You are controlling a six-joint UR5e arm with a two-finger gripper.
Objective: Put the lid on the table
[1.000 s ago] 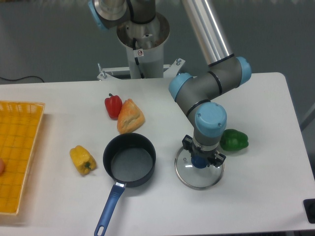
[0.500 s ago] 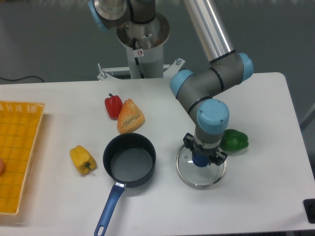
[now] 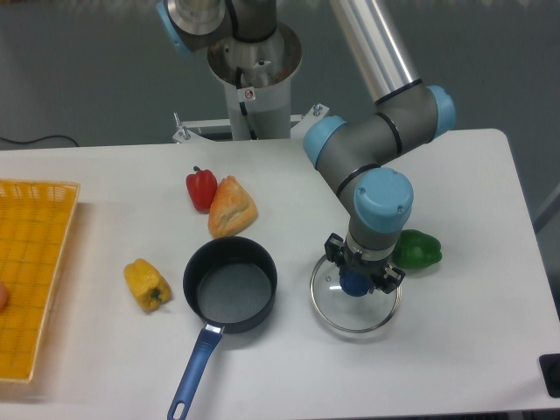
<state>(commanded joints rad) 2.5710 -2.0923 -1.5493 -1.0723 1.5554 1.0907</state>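
The lid (image 3: 354,304) is sitting toward the right half of the table (image 3: 472,350), nearer the front edge than the back, its metal rim showing as a full ring against the white top. Cannot tell whether the rim is resting flat on the surface or hanging just above it. The gripper (image 3: 359,278) is coming straight down over the lid's centre and gripping the blue knob, fingers clamped on either side; the knob is mostly covered by the fingers and the wrist above them, so only a blue patch is showing. Glass is clear, table showing through it.

Just behind the lid to the right a green pepper (image 3: 417,248) is lying, partly hidden by the arm's wrist. Left of the lid, apart from it, the saucepan (image 3: 230,284) is sitting open, blue handle pointing to the front edge. Further left a yellow pepper (image 3: 147,283). Toward the back edge a red pepper (image 3: 200,187) is touching a piece of bread (image 3: 232,207).

At the left edge a yellow tray (image 3: 31,271) is being cut off by the frame; something reddish at its left side is too cropped to identify. A dark object at the front right corner is also cut off. Floor behind is grey, a black cable trailing at far left.
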